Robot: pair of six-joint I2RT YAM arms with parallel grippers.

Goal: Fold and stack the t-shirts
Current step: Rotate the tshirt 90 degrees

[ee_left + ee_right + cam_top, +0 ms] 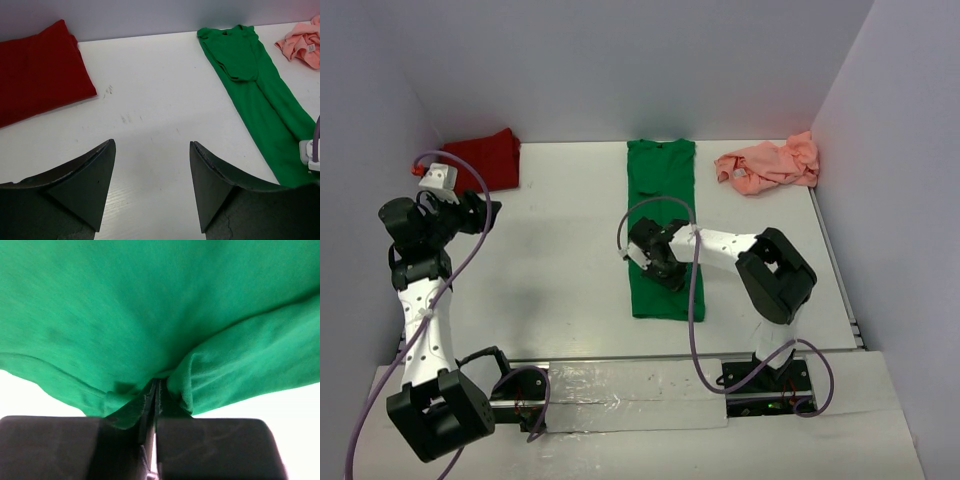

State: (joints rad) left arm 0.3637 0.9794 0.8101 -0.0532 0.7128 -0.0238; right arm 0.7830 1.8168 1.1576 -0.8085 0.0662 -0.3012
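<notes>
The left hand [485,213] hangs released and empty over the left side of the surface [570,260], near the far left corner, so nothing pins the cloth on that side. The green shirt [662,190] lies mid-surface as a long narrow strip running from the far edge toward the near edge. The right hand [156,390] is clenched on a small bunch of green cloth partway along the strip, toward its near end.

That pinch looks thin. If it has caught only the upper layer, a lift would likely peel the strip open rather than fold it. With the far end unweighted, a pull could also drag the whole shirt and skew it. I cannot tell how many layers are between the jaws.

The red shirt [480,160] sits folded in the far left corner, well apart from the green one. That is the likely stacking spot, and the left arm stands just in front of it. The purple cable [696,290] of the right arm hangs across the right edge of the green strip and could snag or ruck the fold. The pink shirt [770,165] lies crumpled in the far right corner, not yet folded and clear of both arms.
</notes>
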